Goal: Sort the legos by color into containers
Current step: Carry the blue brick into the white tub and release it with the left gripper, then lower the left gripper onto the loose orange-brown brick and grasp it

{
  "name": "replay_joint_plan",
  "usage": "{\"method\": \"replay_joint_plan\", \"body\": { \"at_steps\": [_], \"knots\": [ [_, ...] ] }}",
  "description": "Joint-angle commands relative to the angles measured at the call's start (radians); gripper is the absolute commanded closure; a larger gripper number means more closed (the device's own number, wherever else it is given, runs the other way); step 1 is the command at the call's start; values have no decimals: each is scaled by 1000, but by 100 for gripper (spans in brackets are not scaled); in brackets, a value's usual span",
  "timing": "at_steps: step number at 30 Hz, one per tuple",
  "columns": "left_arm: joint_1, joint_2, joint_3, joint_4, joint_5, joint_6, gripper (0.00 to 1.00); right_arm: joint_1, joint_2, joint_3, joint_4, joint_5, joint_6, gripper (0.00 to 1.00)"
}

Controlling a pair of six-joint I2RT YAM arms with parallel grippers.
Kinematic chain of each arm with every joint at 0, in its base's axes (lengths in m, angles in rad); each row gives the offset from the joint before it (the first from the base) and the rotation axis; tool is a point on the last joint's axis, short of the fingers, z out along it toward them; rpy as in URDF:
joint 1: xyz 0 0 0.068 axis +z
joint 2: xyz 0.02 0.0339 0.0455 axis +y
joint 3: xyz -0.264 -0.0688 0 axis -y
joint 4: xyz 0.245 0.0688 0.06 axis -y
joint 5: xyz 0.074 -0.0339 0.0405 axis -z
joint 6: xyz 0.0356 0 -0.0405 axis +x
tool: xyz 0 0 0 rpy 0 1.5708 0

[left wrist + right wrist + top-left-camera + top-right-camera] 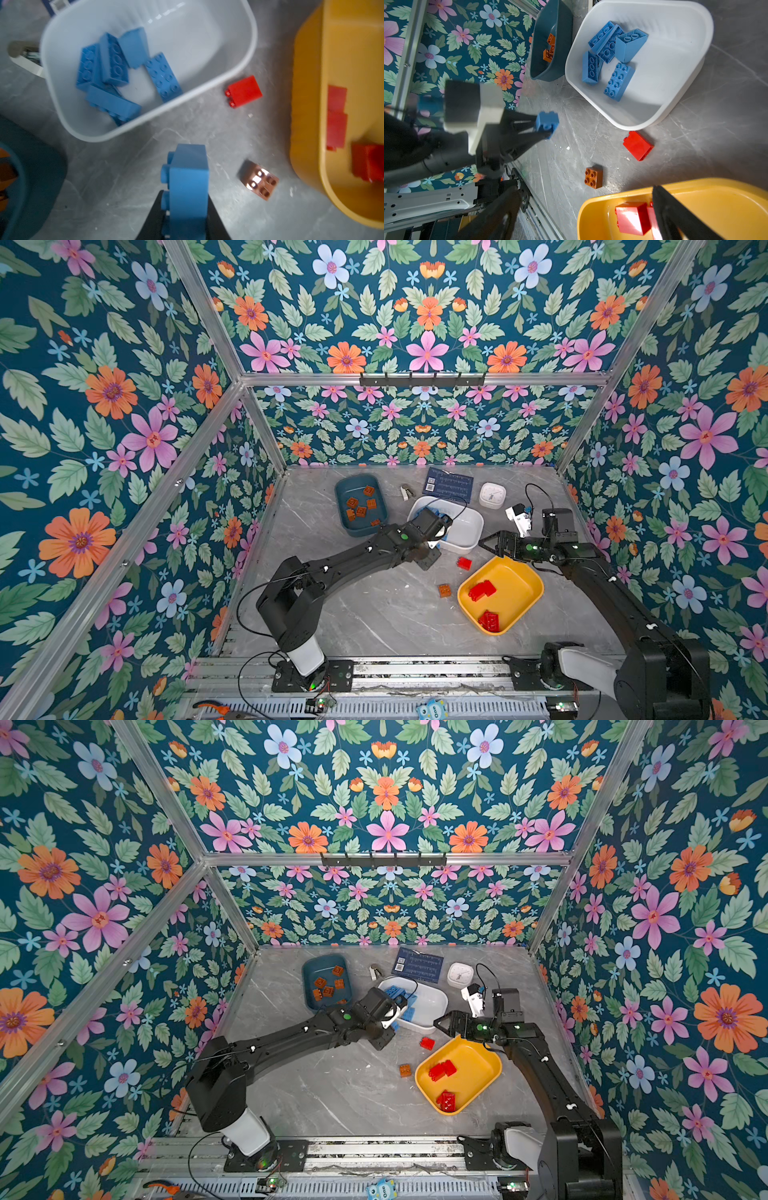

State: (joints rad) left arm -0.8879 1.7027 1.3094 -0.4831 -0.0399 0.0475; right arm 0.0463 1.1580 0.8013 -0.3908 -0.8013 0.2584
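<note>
Sorting was nearly done: a blue brick (188, 182) was gripped tight in the left claw (543, 129) near the white tub (467, 529), the right claw (484, 544) was held open and empty, and a red brick (464, 563) and an orange brick (444, 590) were left out.

Dark blue card (453, 483): QR code (430, 488), printed lines too small to read. Nothing else legible.

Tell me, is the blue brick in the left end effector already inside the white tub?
No, the left end effector grips the blue brick outside the white tub's rim.
</note>
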Motion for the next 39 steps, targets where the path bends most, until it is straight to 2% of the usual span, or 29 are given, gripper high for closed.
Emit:
{"method": "replay_joint_plan", "body": {
  "at_steps": [1,6,12,19,24,29,31,35,39],
  "knots": [
    [28,53,72,68,-4,35,81,0,-10,3,17,-1,5,1],
    [87,177,208,94,39,24,81,1,-18,-2,10,8,2,1],
    [108,310,310,109,62,28,81,-1,-22,-8,3,20,-7,1],
    [123,416,375,139,99,40,79,-1,-18,-21,7,24,-10,1],
    [127,483,431,147,154,17,72,-1,-17,-27,10,25,-11,1],
    [127,493,437,162,192,-11,69,-2,-17,-25,3,31,-15,1],
    [128,490,441,155,193,-13,63,-2,-15,-25,3,32,-16,1],
    [129,467,454,123,188,-32,43,-1,-14,-23,6,28,-17,1],
    [128,418,452,72,202,-71,34,-1,-13,-21,6,24,-16,1]
  ]
}}
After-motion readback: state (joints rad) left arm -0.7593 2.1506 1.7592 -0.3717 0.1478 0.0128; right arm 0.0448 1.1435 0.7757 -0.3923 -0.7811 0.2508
